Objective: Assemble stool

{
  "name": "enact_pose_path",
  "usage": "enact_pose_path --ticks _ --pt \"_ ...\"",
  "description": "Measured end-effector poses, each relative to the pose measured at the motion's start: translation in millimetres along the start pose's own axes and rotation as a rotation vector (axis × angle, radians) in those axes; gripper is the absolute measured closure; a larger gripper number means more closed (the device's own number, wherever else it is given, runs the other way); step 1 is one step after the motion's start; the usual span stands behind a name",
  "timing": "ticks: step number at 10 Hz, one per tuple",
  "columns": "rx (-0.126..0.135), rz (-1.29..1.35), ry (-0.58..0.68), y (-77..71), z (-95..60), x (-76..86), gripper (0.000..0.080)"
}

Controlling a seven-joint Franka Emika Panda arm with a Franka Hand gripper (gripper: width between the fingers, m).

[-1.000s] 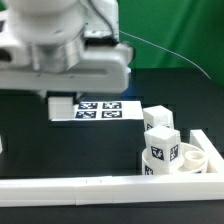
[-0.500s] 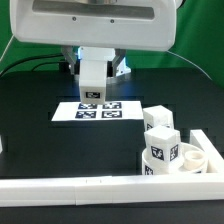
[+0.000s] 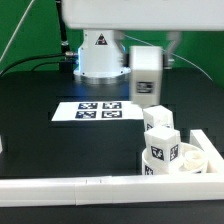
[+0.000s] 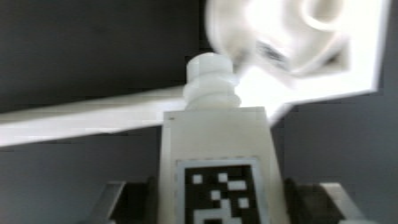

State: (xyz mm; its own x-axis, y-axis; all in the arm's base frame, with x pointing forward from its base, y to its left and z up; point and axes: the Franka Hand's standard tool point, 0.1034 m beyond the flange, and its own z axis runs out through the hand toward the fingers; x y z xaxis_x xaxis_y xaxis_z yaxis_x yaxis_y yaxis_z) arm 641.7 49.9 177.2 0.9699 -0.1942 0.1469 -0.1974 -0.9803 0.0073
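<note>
The tool [image 4: 217,205] is clamped on a stool leg [image 3: 146,76], one finger pressed to each side of the tagged block as the wrist view shows, with the leg's ribbed peg end pointing away from the wrist. In the exterior view the leg hangs in the air, upright with its tag facing the camera, above and slightly behind the cluster of parts at that view's right. Holding it by the blocky tagged end leaves the peg free, which I judge is meant for seating it into a socket.

The round seat disc [image 3: 196,157] lies on the black tabletop [image 3: 40,140] against the long white L-shaped rail [image 3: 70,186], probably so the rail braces it while legs are pushed in. Two more legs [image 3: 160,135] stand upright at the seat's edge, whether already socketed or only resting beside it I cannot tell. The marker board [image 3: 97,110] lies flat further back, well apart from the seat.

The wrist view is blurred, with the seat's curved rim visible beyond the peg, so the leg seems aimed toward it
</note>
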Motion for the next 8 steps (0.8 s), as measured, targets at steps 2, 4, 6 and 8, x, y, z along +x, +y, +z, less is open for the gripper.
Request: enact_pose_path --ticks 2,4,6,8 --pt "0.026 0.008 0.104 -13.8 3.0 3.3 0.0465" --pt "0.065 0.004 0.256 -22.7 5.4 5.6 0.0465" --pt "0.140 0.098 0.377 -56.3 4.7 -9.4 0.0465" --pt "0.140 0.060 0.395 -79.0 11.3 -31.1 0.0465"
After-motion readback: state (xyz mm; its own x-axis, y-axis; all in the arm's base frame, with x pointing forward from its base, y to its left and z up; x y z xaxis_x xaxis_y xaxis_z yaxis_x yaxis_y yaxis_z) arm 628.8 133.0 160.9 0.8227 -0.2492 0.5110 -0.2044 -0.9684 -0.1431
